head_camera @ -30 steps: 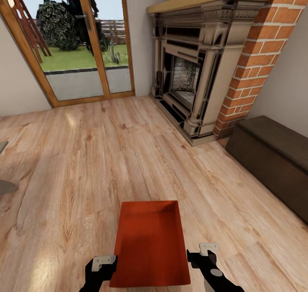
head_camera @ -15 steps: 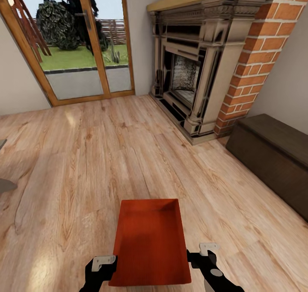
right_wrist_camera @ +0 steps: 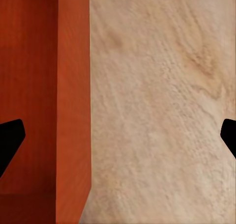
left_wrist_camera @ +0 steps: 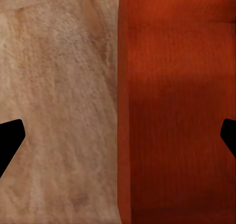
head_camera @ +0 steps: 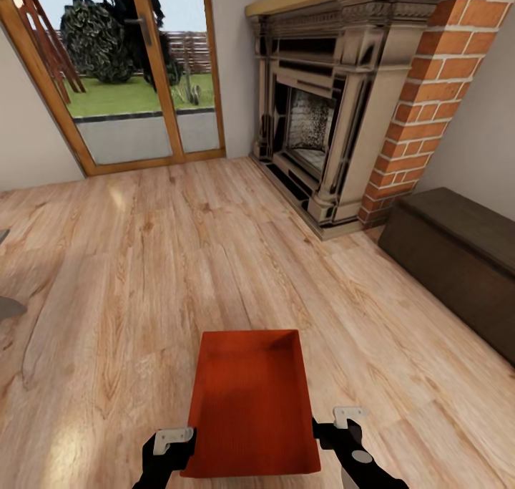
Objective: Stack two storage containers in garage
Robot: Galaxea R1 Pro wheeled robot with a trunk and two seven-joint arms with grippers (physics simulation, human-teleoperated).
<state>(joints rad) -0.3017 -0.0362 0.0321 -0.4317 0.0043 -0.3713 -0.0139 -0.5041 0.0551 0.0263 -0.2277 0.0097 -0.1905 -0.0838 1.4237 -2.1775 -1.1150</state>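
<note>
No legible text, labels or numbers — none on any surface.

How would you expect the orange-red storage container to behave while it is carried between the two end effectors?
The storage container probably stays stiff: its thin walls look straight. Being empty, it is likely light. With one end effector on each long wall, left and right, it could slip or tilt.
</note>
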